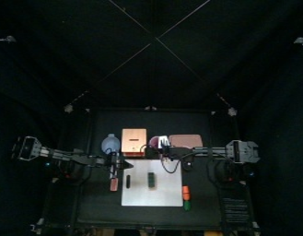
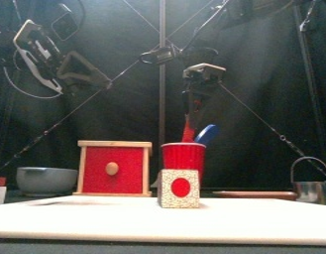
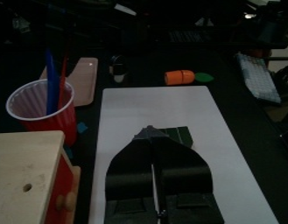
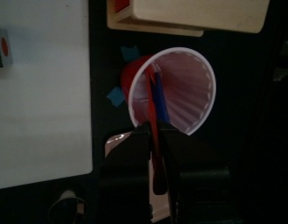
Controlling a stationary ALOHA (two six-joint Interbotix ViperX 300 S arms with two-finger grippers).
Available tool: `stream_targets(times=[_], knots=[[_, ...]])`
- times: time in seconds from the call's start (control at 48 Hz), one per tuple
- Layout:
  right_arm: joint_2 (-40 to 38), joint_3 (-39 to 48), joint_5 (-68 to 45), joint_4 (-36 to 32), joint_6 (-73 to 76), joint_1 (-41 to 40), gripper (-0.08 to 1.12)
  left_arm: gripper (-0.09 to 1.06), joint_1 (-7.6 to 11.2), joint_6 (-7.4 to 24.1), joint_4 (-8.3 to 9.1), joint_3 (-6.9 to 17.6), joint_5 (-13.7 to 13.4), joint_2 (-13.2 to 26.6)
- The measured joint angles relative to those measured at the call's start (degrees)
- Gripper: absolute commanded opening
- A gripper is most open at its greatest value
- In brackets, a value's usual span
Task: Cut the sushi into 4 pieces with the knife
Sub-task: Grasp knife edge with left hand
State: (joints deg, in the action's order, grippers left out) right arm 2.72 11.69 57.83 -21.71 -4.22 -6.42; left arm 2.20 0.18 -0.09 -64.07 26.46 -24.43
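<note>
Your right gripper [image 4: 157, 144] is clenched on the red toy knife [image 2: 188, 132], which stands in the red plastic cup [image 2: 182, 157]. Your left gripper [image 3: 156, 144] hangs clenched and empty to the left of the dark green sushi roll [image 2: 177, 188] on the white cutting board [image 3: 158, 96]. A crooked lift could tip the cup, and the unheld roll may skid under the blade.

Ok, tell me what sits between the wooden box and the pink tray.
The red cup stands between wooden box and pink tray, shown in the top view.
</note>
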Motion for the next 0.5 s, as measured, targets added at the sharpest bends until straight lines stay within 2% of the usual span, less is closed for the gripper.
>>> stream_targets(times=[0.167,0.375,0.5], knots=[[-2.0,-1.8,1.8,0.3,0.0,-0.4,0.17,-0.02,0.09,0.0,0.00,0.0,0.0,0.0],[-10.2,-1.9,1.4,0.4,1.1,-0.3,0.17,-0.01,0.09,0.0,0.00,0.0,0.0,0.0],[-15.9,-0.4,-1.1,0.9,2.1,0.1,0.17,0.04,0.00,0.0,0.44,0.0,0.1,-0.1]])
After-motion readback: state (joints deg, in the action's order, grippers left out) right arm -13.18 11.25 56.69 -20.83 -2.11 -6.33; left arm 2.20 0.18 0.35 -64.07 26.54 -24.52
